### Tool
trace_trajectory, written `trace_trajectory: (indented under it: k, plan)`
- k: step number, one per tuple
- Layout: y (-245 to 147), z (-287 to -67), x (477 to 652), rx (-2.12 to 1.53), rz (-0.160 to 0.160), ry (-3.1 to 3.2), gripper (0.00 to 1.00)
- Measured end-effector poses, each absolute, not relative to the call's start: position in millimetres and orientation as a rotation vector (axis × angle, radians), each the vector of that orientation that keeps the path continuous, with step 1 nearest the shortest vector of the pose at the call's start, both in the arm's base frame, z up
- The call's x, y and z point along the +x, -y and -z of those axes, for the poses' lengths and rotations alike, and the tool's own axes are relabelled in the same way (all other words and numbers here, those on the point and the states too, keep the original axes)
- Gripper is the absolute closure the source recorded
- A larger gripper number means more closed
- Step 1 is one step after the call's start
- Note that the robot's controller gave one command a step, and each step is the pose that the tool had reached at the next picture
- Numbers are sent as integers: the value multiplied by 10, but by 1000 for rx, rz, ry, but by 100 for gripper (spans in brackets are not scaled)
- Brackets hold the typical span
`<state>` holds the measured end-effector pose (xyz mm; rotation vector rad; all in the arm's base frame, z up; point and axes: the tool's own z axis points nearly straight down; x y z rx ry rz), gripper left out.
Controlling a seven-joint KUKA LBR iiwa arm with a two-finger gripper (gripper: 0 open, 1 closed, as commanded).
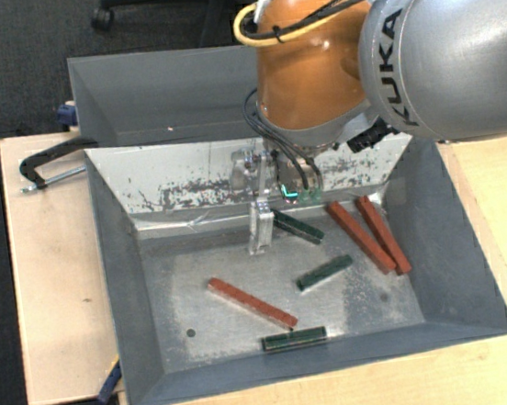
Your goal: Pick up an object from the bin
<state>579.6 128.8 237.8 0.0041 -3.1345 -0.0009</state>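
Dark green stick (300, 229) lies just beside tool (262, 231).

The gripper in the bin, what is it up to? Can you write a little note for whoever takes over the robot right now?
Gripper: down low at the back of the bin; whether it is open or shut cannot be told.
Things: a dark green stick lies just beside the gripper. A second green stick lies mid-floor and a third green stick lies along the front wall. One red stick lies slanted on the floor; two red sticks lie side by side at the view's right.
Done: nothing visibly lifted.
Left: grip one thing, probably the nearest green stick, and lift it out.
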Motion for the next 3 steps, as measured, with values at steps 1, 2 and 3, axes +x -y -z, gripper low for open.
trace_trajectory:
  k: [1, 2, 3]
  plan:
    - [-1280, -2428, 5813, 1, 3, 3143, 0]
    - [-1259, -1948, 5359, -173, 3, 3140, 0]
    - [-1372, -1602, 5220, -150, 0, 3136, 0]
